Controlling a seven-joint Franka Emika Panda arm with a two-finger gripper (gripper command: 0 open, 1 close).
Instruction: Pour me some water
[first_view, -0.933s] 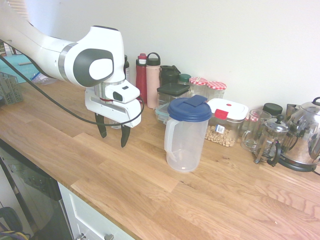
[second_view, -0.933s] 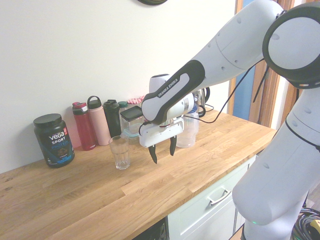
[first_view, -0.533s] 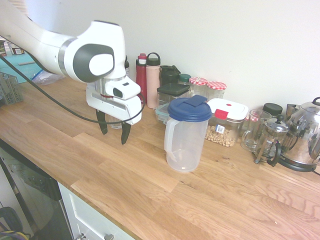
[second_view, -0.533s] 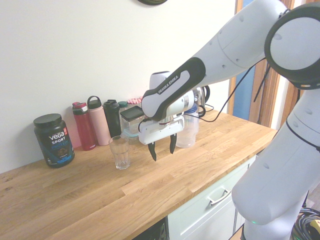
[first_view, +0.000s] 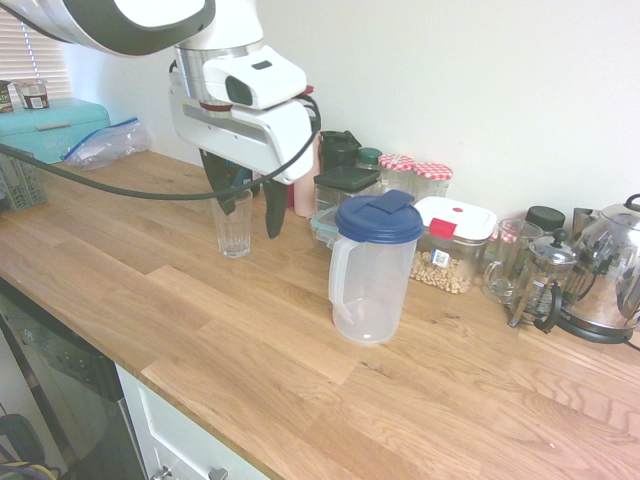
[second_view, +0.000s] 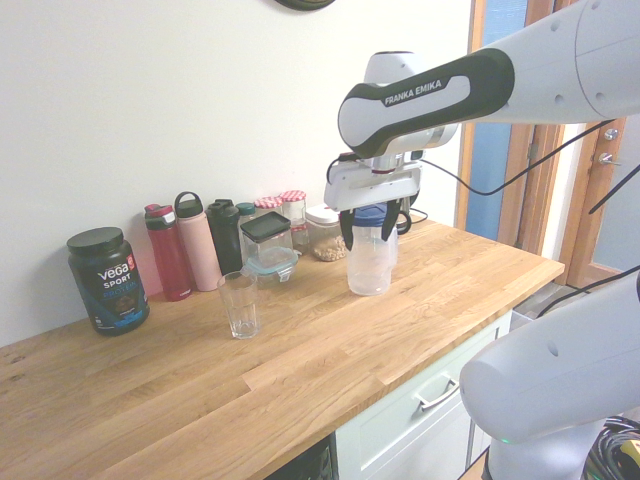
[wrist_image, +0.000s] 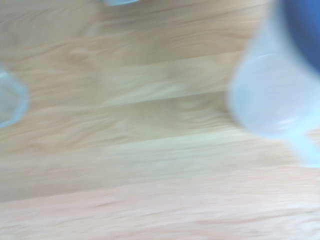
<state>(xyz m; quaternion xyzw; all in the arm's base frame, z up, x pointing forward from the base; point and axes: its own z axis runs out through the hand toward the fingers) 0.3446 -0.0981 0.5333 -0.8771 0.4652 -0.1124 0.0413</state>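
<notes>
Your claw (first_view: 248, 197) is hanging high over the bench (first_view: 250, 350), spread wide and holding nothing. The jug (first_view: 372, 268) is standing in the middle, handle facing the front edge, easy to grab. The glass (second_view: 239, 304) is waiting well apart, so there is room for pouring.
</notes>
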